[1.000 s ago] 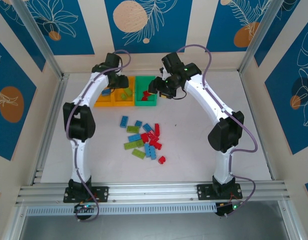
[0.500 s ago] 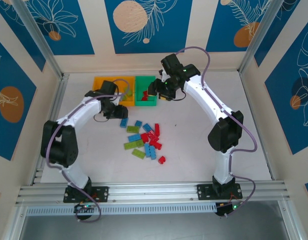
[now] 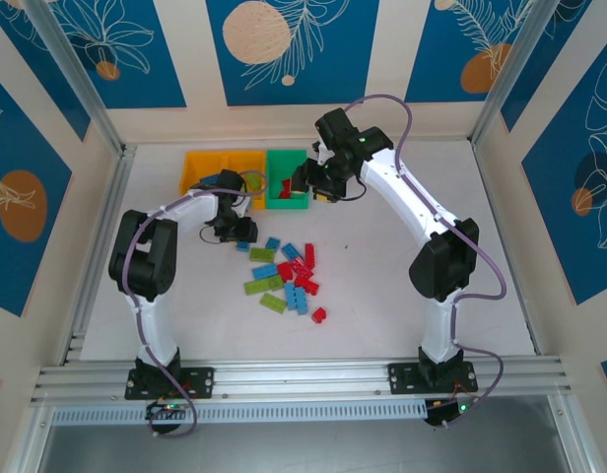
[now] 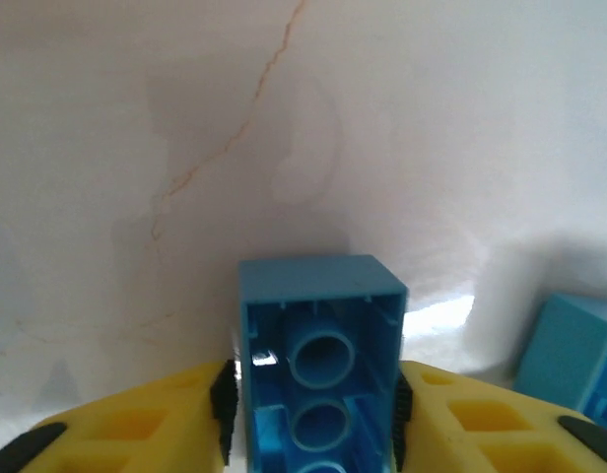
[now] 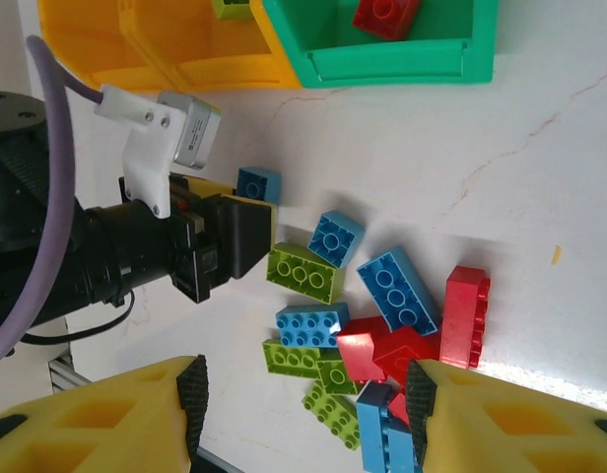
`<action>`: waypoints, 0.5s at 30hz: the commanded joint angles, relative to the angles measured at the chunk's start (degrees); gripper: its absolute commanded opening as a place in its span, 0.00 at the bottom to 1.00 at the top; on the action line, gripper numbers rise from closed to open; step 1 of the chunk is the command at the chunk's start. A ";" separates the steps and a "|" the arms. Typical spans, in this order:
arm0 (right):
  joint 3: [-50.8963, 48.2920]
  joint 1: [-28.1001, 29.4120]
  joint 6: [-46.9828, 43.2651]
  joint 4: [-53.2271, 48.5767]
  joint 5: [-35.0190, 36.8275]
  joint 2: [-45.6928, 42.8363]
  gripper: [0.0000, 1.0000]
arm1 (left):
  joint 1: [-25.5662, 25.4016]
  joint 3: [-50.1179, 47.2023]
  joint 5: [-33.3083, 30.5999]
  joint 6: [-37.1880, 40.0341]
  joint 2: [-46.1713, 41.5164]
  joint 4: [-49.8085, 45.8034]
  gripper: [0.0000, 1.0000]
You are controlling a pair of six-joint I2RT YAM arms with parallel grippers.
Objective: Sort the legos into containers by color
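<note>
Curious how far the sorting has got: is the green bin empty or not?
Not empty. The green bin holds at least one red lego, lying on its floor in the right wrist view; the top view also shows red inside it.

On my left wrist feed, the left gripper clasps a blue brick, its yellow fingers on either side and their black pads pressed to the brick's flanks. The brick's hollow underside faces my camera, round tubes showing inside. Behind it lies the white table, marked by a thin brownish crack, and I can see a second blue brick, paler, near the right edge, apart from the held one.
</note>
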 commanded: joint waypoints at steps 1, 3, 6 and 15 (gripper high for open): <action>0.54 0.70 0.79 -1.44 0.31 -0.68 0.58 | -0.42 2.03 -3.51 1.48 0.32 -1.74 0.36; 0.63 1.10 0.49 -1.53 0.49 -0.78 0.58 | -0.42 1.87 -4.22 1.55 -1.34 -2.22 0.32; 0.63 1.94 0.30 -1.35 0.08 -0.82 0.58 | -0.03 1.41 -4.93 0.59 -6.31 -2.56 0.28; 1.25 2.49 0.30 -0.49 -1.00 0.14 0.58 | 8.92 8.18 -11.30 -3.55 -14.18 0.46 0.27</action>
